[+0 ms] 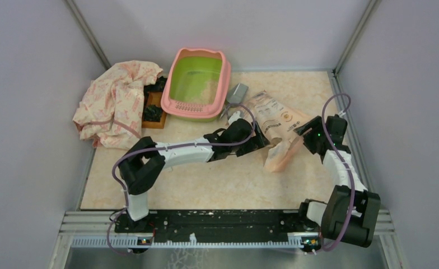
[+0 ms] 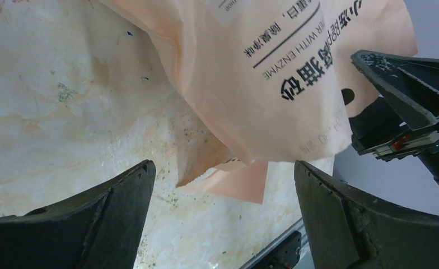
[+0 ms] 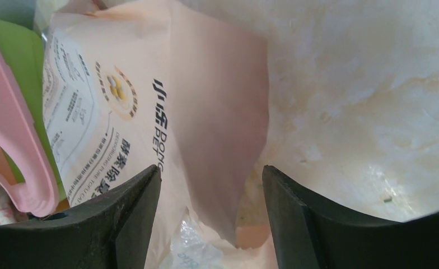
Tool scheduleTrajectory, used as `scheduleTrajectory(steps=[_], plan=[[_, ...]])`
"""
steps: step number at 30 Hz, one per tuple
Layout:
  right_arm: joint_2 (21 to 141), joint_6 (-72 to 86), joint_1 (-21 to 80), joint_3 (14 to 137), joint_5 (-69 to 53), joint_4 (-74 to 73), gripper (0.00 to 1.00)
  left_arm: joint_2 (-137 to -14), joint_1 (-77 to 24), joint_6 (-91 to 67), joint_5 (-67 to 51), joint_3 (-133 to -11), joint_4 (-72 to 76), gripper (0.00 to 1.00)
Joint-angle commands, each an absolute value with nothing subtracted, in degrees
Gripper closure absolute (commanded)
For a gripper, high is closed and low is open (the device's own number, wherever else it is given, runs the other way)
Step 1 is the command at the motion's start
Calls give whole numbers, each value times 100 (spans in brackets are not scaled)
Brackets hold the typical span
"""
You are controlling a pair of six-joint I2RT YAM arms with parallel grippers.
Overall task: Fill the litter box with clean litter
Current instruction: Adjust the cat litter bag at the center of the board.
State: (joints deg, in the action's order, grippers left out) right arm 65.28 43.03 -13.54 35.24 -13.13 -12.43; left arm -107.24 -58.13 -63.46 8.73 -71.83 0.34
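The left gripper (image 2: 223, 168) and right gripper (image 3: 210, 171) both have jaws apart. Between them, right of centre, lies the peach bag (image 1: 272, 115).

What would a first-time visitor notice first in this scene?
Probably the pink-rimmed, lime-green litter box at the far edge of the table, a little pale litter inside. Right of it lies a peach bag with bold lettering, the open left gripper and right gripper flanking it. A crumpled patterned cloth sits far left.

Marbled beige table (image 1: 206, 185), litter box (image 1: 190, 114) at back, cloth (image 1: 116, 101) far L, peach bag (image 1: 273, 115) R (scoop (image 1: 238, 93) btwn)
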Motion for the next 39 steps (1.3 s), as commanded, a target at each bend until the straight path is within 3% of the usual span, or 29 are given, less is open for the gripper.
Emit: scheduleTrajectory(steps=[1, 10, 15, 18, 22, 29, 32, 39], plan=[[6758, 4511, -1441, 3505, -1537, -54, 33, -10896, -5763, -6705, 1213, -7362, 451, 1], [7249, 4596, -1456, 3280, -1713, 861, 42, -11254, -5766, -7796, 1311, -7023, 1184, 1], [7439, 4532, -1463, 3278, -1747, 894, 49, -11570, -5760, -8132, 1389, -7388, 582, 1], [7449, 4549, -1476, 3252, -1777, 957, 54, -11525, -5757, -8256, 1529, -7156, 639, 7], [7422, 4541, -1501, 3271, -1842, 949, 61, -11369, -5680, -8366, 1643, -6788, 881, 28], [7430, 4501, -1507, 3332, -1906, 891, 62, -11340, -5427, -8162, 1614, -6943, 772, 74], [7405, 4457, -1510, 3308, -1927, 868, 66, -11295, -5333, -8045, 1583, -7032, 698, 100], [7316, 4282, -1503, 3246, -2040, 732, 79, -10784, -5335, -7803, 1533, -6773, 448, 100]])
